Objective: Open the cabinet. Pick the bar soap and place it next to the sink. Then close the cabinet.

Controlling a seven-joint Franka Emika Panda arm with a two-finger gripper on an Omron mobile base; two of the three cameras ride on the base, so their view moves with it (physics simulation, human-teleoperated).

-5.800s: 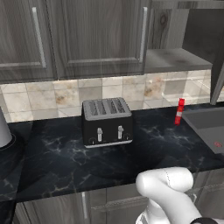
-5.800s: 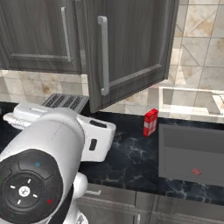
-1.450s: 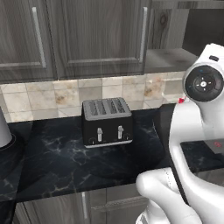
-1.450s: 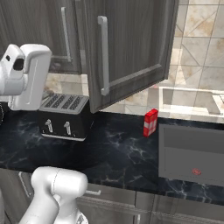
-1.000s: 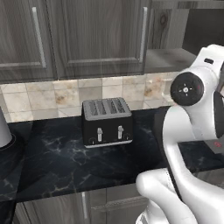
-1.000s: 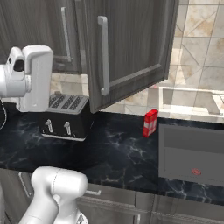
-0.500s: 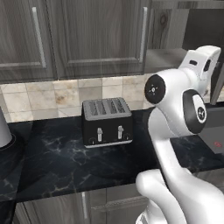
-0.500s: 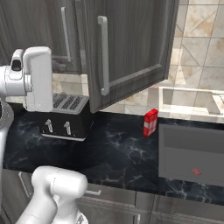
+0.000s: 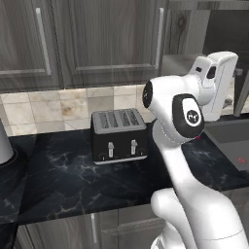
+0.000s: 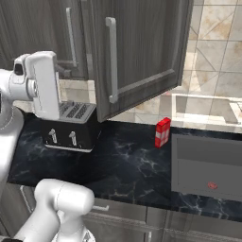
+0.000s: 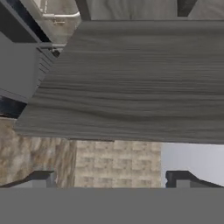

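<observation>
I've got the hand raised near the cabinet (image 10: 142, 56), jaws spread wide, holding nothing. One door hangs part open on the right base view; its long silver bar handle (image 10: 111, 59) is where I'd grab. I'd guess the door is rigid, light, swings easy on its hinge, with the metal bar maybe slick. It's dark grey-brown wood grain, panelled. Hand view looks at the open door's inner face, tile beyond. I can see the soap; it's on the counter next to the sink. The sink (image 10: 208, 168) sits right of the toaster (image 9: 119, 134) in the surface.

Wood-grain cabinet (image 11: 131, 83) above open gripper (image 11: 111, 178)
</observation>
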